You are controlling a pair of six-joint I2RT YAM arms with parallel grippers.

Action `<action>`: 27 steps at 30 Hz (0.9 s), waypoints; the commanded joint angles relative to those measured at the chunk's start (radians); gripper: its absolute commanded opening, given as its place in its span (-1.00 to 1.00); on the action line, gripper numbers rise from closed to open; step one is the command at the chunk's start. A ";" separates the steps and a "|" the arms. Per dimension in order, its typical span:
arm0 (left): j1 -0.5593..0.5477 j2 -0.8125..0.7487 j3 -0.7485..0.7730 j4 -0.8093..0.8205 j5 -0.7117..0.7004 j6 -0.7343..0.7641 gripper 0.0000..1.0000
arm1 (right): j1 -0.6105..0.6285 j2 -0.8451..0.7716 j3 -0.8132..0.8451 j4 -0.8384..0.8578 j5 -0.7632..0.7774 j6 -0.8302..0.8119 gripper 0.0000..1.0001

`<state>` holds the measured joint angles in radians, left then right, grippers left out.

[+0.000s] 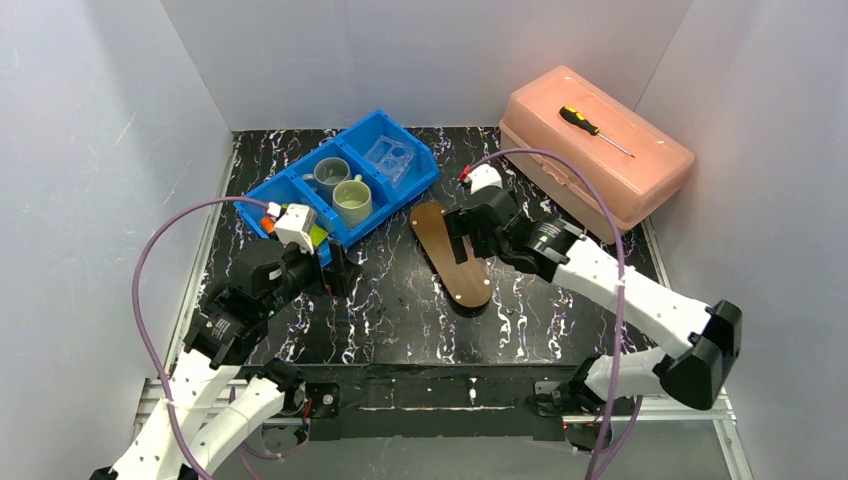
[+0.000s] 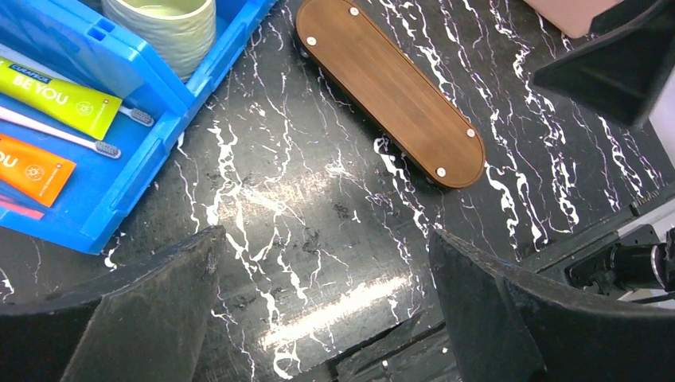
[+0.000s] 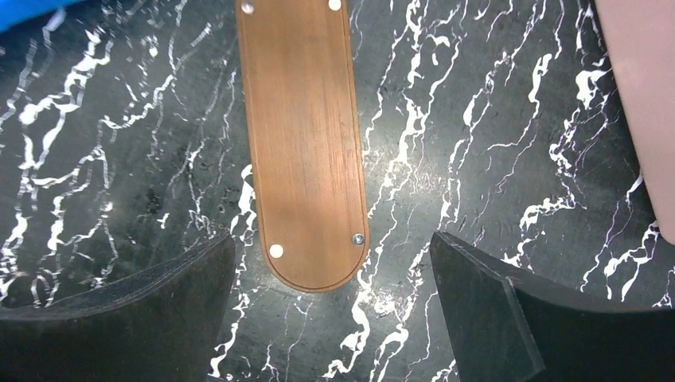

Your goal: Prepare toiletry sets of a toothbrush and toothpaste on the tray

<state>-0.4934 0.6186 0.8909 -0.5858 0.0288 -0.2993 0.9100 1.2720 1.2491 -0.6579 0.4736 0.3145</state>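
The brown oval tray (image 1: 464, 283) lies bare on the black marble table, also in the left wrist view (image 2: 390, 87) and the right wrist view (image 3: 302, 143). A green tube (image 2: 56, 97), an orange tube (image 2: 32, 169) and two whitish toothbrushes (image 2: 68, 135) lie in the near compartment of the blue bin (image 2: 151, 151). The pale green mug (image 1: 352, 200) and the grey mug (image 1: 329, 174) stand in the bin's middle compartment. My left gripper (image 2: 326, 263) hangs open and empty over bare table beside the bin. My right gripper (image 3: 330, 270) stands open above the tray's end, holding nothing.
A small clear plastic holder (image 1: 390, 158) sits in the bin's far compartment. A pink lidded box (image 1: 640, 185) with a screwdriver (image 1: 595, 130) on top stands at the back right, close to the right arm. White walls enclose the table.
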 commanded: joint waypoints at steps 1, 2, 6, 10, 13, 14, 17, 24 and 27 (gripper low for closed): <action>-0.004 -0.023 -0.010 -0.021 -0.065 -0.009 0.99 | -0.008 0.071 0.056 -0.007 0.036 0.012 1.00; -0.004 -0.026 -0.010 -0.023 -0.074 -0.011 0.99 | -0.012 0.084 0.057 0.001 0.034 0.016 1.00; -0.004 -0.043 -0.013 -0.030 -0.113 -0.021 0.99 | -0.053 0.134 0.062 0.035 0.008 0.038 0.80; -0.004 -0.058 -0.014 -0.037 -0.143 -0.027 0.99 | -0.113 0.178 0.070 0.065 -0.038 0.067 0.46; -0.004 -0.063 -0.017 -0.038 -0.145 -0.030 0.99 | -0.149 0.213 0.082 0.088 -0.081 0.087 0.13; -0.004 -0.064 -0.016 -0.039 -0.144 -0.031 0.99 | -0.158 0.228 0.087 0.097 -0.091 0.095 0.05; -0.004 -0.056 -0.014 -0.039 -0.138 -0.031 0.99 | -0.175 0.268 0.102 0.130 -0.097 0.115 -0.34; -0.004 -0.056 -0.013 -0.040 -0.122 -0.029 0.99 | -0.222 0.375 0.136 0.220 -0.089 0.163 -0.97; -0.004 -0.057 -0.013 -0.041 -0.123 -0.027 0.99 | -0.241 0.427 0.160 0.249 -0.082 0.177 -0.97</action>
<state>-0.4934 0.5621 0.8890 -0.6113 -0.0898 -0.3260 0.6937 1.6531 1.3407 -0.4969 0.3820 0.4538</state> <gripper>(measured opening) 0.992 0.030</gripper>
